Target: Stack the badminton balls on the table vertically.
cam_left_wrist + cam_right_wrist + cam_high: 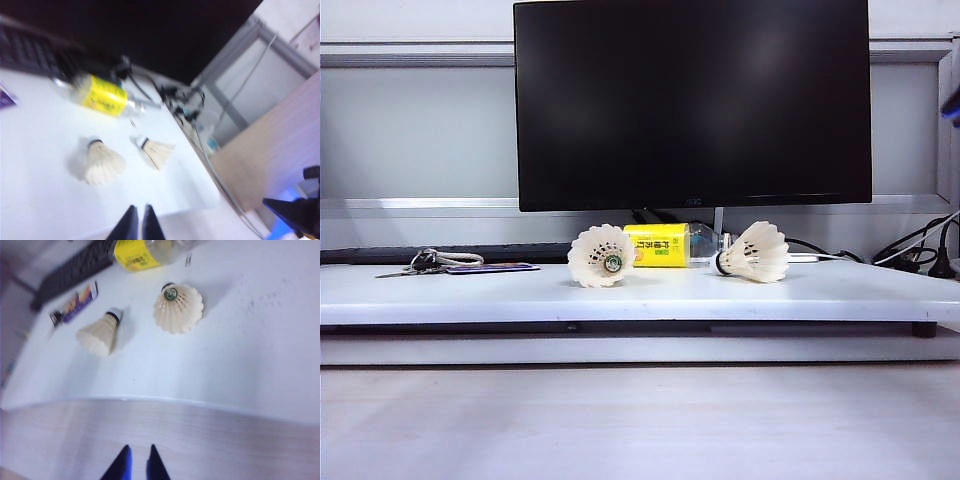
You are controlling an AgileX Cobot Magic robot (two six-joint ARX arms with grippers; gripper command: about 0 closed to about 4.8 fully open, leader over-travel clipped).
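Two white feather badminton balls lie on their sides, a little apart, on the white table [440, 295]: one [601, 256] with its skirt facing the camera, the other [756, 252] with its dark-banded cork pointing left. Only a bit of one gripper shows in the exterior view, at the right edge. My left gripper [139, 207] hangs over the table's near edge, short of both balls [101, 162] [156, 151], its jaws together and empty. My right gripper [139, 447] hovers over the pale wood-grain surface [210, 440], well short of the balls [100, 333] [178, 307]. Its jaws are shut to a narrow gap, with nothing between them.
A yellow-labelled clear bottle [665, 245] lies just behind the balls under a black monitor [692, 100]. Keys [430, 262] and a small purple flat object [492, 268] rest at the table's left. Cables [910, 255] trail at the right. A dark keyboard [75, 270] sits behind.
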